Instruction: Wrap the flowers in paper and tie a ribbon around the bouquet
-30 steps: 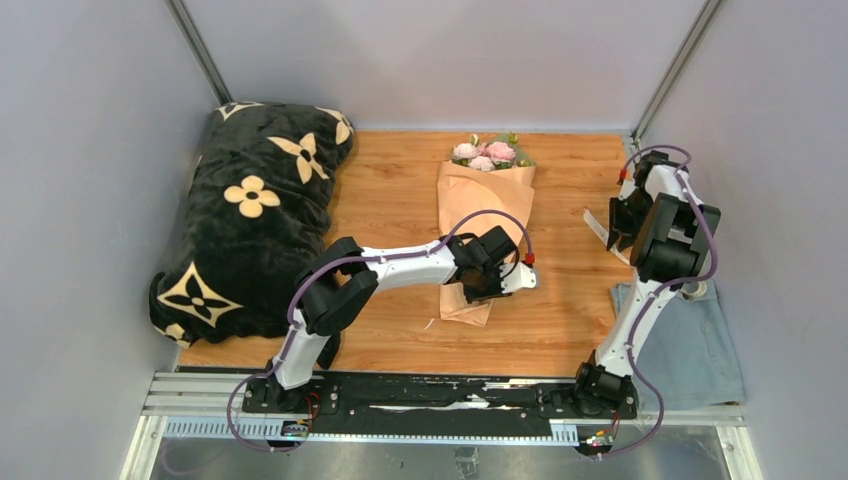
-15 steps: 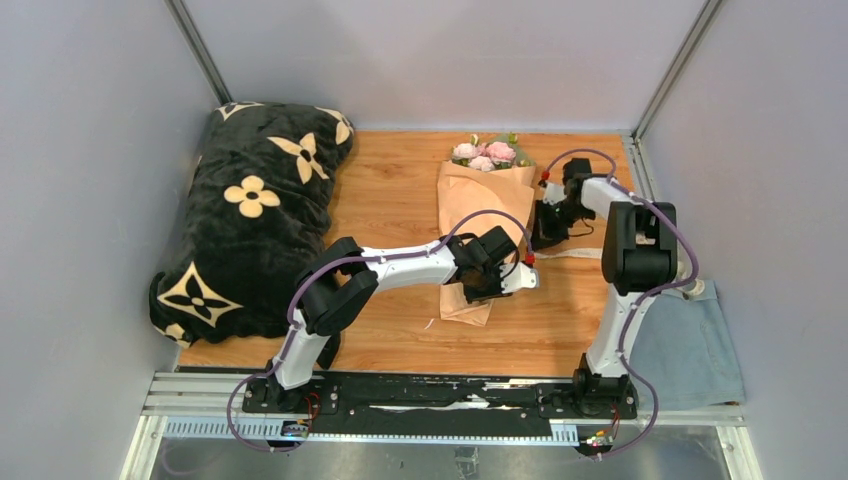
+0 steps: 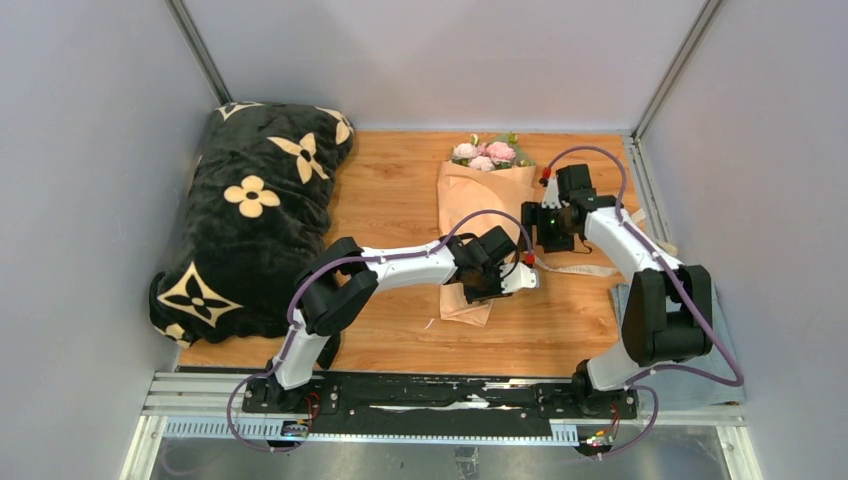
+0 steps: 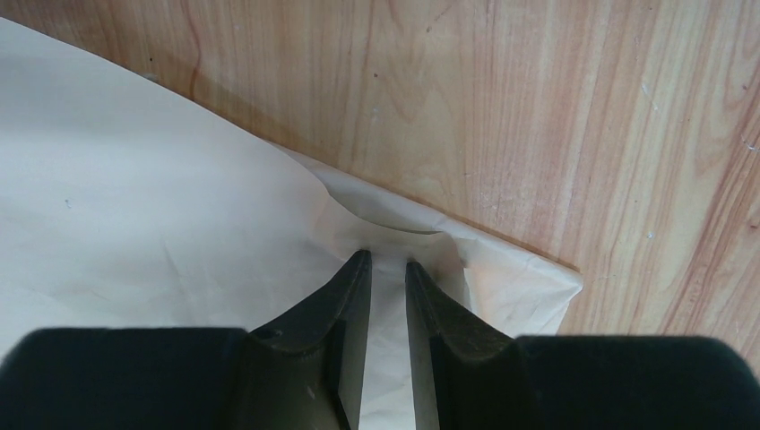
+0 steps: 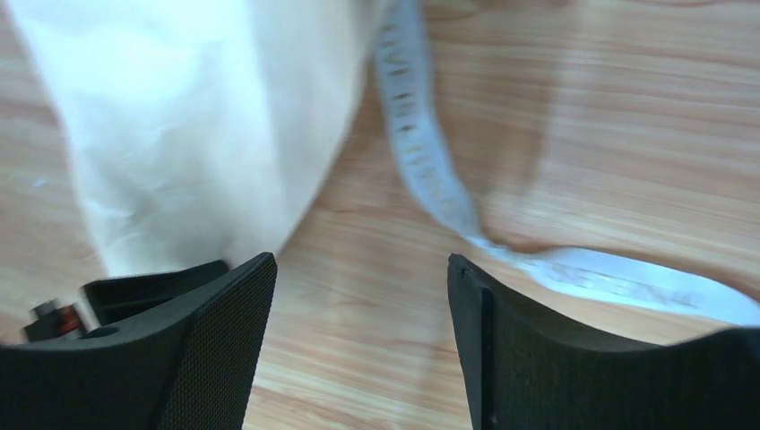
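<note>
The bouquet lies at the back middle of the table, with pink flowers [image 3: 485,153] at the top of a peach-tan paper [image 3: 478,200] cone. My left gripper [image 3: 492,283] is at the cone's lower right edge. In the left wrist view its jaws [image 4: 387,260] stand a narrow gap apart, over a fold of the paper [image 4: 134,206]. My right gripper [image 3: 548,228] hovers just right of the cone and is open [image 5: 361,260], with only bare wood between its fingers. The ribbon [image 3: 590,268] lies flat on the table right of the bouquet, trailing from the paper's edge [image 5: 428,170].
A black cushion with cream flower motifs [image 3: 250,215] fills the left side. A grey-blue cloth [image 3: 722,340] lies at the right edge, partly under my right arm. Grey walls close in on three sides, and the arm rail [image 3: 400,395] runs along the front.
My right arm swung in from the far right to the bouquet's right side, and its jaws now stand wide. The ribbon now lies stretched out beside the cone. The left arm has not moved.
</note>
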Action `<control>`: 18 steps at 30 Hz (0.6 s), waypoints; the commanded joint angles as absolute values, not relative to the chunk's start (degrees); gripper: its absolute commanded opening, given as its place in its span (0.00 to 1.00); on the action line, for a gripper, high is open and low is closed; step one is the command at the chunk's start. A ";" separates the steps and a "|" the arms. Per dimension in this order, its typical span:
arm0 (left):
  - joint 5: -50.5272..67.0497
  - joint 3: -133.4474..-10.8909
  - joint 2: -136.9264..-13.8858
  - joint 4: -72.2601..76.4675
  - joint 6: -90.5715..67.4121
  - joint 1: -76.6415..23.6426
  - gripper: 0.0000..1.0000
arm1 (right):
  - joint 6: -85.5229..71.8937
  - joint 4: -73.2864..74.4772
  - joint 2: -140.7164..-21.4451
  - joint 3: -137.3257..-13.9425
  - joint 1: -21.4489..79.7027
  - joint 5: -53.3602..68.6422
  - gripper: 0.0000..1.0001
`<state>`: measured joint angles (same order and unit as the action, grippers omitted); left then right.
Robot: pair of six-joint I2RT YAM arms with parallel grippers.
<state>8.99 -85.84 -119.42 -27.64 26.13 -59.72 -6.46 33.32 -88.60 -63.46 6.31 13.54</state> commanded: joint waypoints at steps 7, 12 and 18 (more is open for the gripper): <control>10.25 -83.77 -121.52 -30.05 25.99 -60.84 0.29 | -22.44 10.22 -96.85 -51.54 9.04 32.67 0.74; 10.36 -83.63 -121.55 -30.03 26.19 -60.86 0.29 | -22.64 7.25 -101.80 -51.67 9.32 34.36 0.75; 10.12 -83.82 -121.73 -30.43 26.69 -60.84 0.29 | -27.84 -3.45 -107.50 -51.24 9.32 41.09 0.55</control>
<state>8.86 -85.80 -119.42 -27.46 26.37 -59.90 -25.30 1.76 -101.54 -52.97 8.51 39.70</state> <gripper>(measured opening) 0.287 0.666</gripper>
